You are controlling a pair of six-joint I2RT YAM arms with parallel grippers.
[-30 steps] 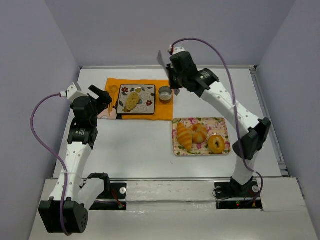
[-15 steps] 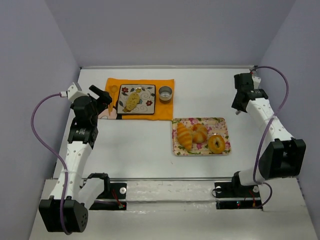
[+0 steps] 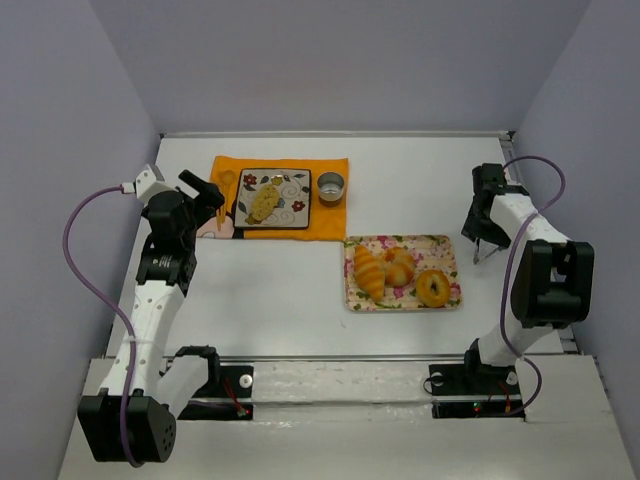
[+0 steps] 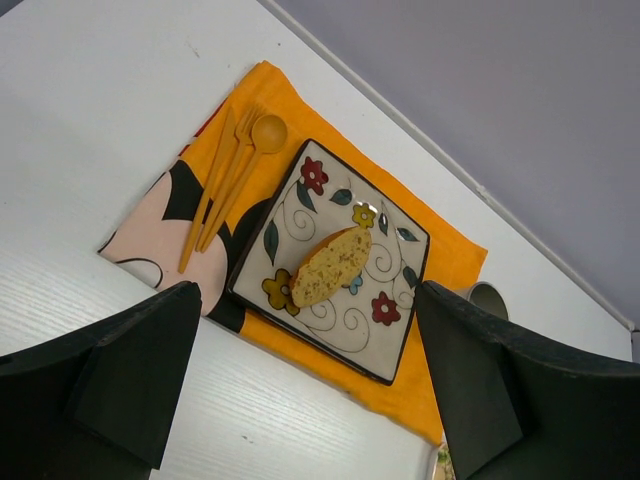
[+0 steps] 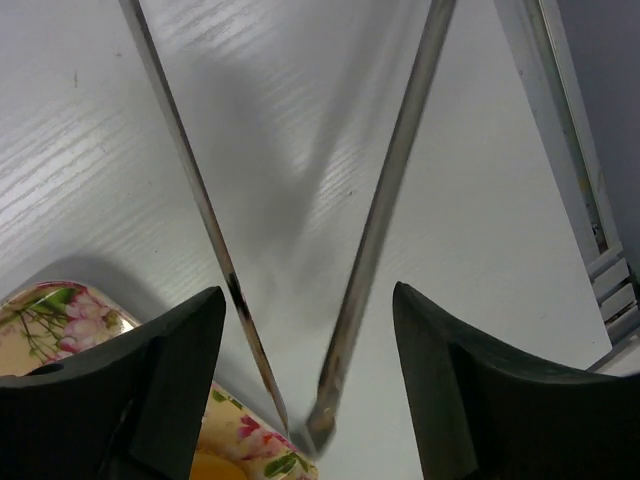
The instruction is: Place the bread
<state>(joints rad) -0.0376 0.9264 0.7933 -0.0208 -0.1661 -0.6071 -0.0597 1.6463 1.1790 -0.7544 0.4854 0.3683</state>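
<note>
The bread (image 3: pixel 264 201) (image 4: pixel 332 266), a speckled yellowish oval, lies on the square flowered plate (image 3: pixel 296 190) (image 4: pixel 372 332) at the back left. My left gripper (image 3: pixel 207 196) (image 4: pixel 310 385) hovers just left of the plate, open, with nothing between its fingers. My right gripper (image 3: pixel 486 228) (image 5: pixel 308 295) is low over the table at the right, open. A pair of metal tongs (image 3: pixel 483 251) (image 5: pixel 372 270) stands as a V between its fingers, with a gap on each side and its joined end by the floral tray (image 5: pixel 40 322).
An orange mat (image 3: pixel 325 221) lies under the plate, with orange cutlery (image 4: pixel 228 178) on it and a metal cup (image 3: pixel 331 186) at its right end. The floral tray (image 3: pixel 404 301) holds a croissant (image 3: pixel 368 271) and a doughnut (image 3: pixel 433 288). A raised rail (image 5: pixel 560 110) runs along the table's right edge.
My right arm swung from over the cup beside the plate to the table's right side and came down. Its jaws parted from the tongs. The left arm has not moved.
</note>
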